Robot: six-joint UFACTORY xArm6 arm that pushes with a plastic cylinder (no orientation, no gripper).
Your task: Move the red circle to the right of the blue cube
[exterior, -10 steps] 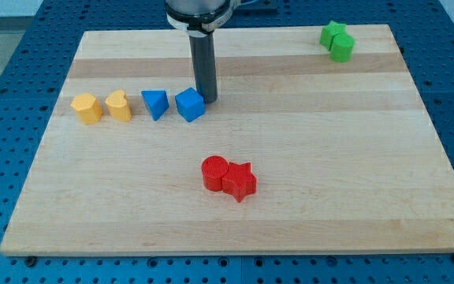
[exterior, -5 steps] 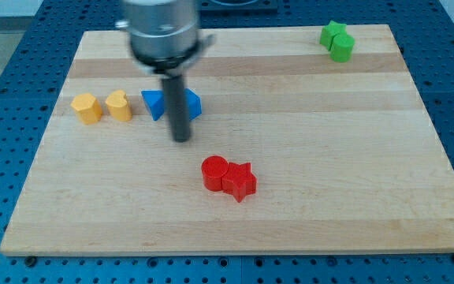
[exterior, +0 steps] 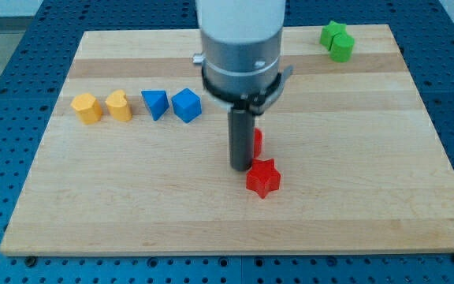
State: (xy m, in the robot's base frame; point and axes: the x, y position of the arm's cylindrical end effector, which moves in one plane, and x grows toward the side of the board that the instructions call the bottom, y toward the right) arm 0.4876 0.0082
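Observation:
My tip (exterior: pixel 240 168) rests on the board near its middle, right of and below the blue cube (exterior: pixel 187 105). The red circle (exterior: pixel 256 142) is mostly hidden behind the rod, only a sliver showing at the rod's right side, touching or nearly touching it. The red star (exterior: pixel 262 177) lies just right of and below the tip. The blue cube sits up and to the left, well apart from the tip.
A blue triangular block (exterior: pixel 155 103) lies left of the cube. Two yellow blocks (exterior: pixel 86 108) (exterior: pixel 119 104) lie further left. Two green blocks (exterior: pixel 337 40) sit at the board's top right corner. The wooden board (exterior: pixel 369 197) lies on a blue perforated table.
The rod swept from beside the blue cube, past its lower left, to the board's middle. The red circle has moved up and right; the red star has shifted right and apart from it.

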